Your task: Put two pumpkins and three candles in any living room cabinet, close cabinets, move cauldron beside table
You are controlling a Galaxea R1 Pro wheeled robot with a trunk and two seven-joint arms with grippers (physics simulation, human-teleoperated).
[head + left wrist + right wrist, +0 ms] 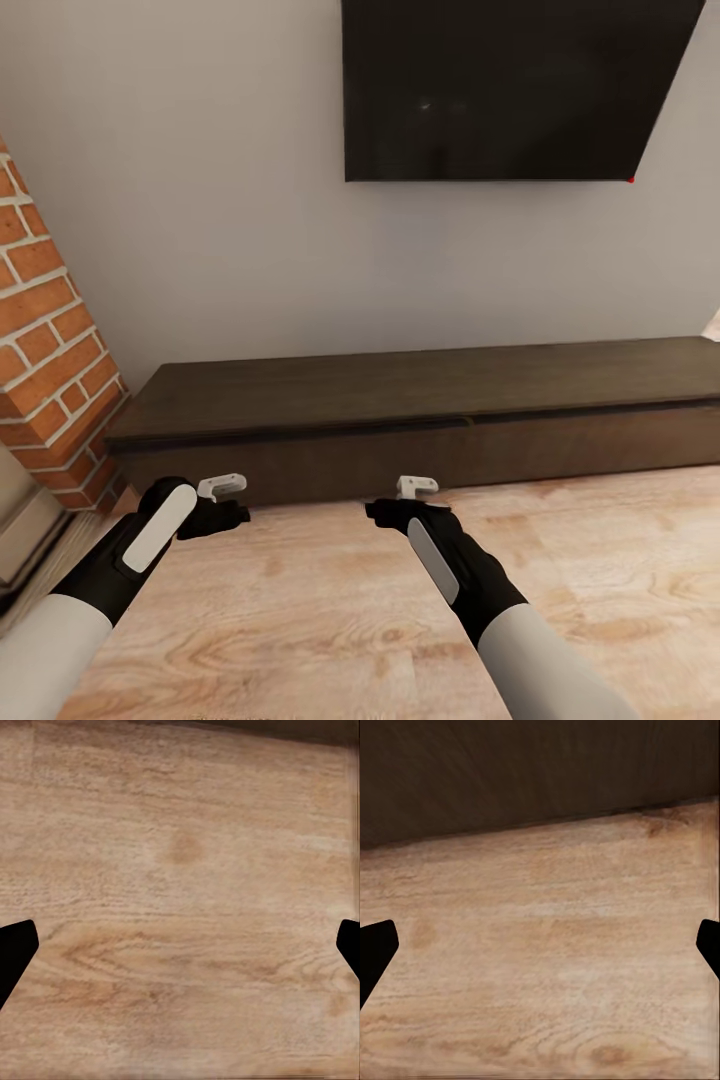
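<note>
Head view: one closed cabinet (420,420); left gripper (222,487) and right gripper (417,487) both spread, empty.

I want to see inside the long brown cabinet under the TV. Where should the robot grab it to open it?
Probably the top edge of a drawer front on the cabinet, coming from the front. The fronts are flat with no handles, and a thin dark gap runs under the top slab. The right gripper hangs open nearby.
</note>
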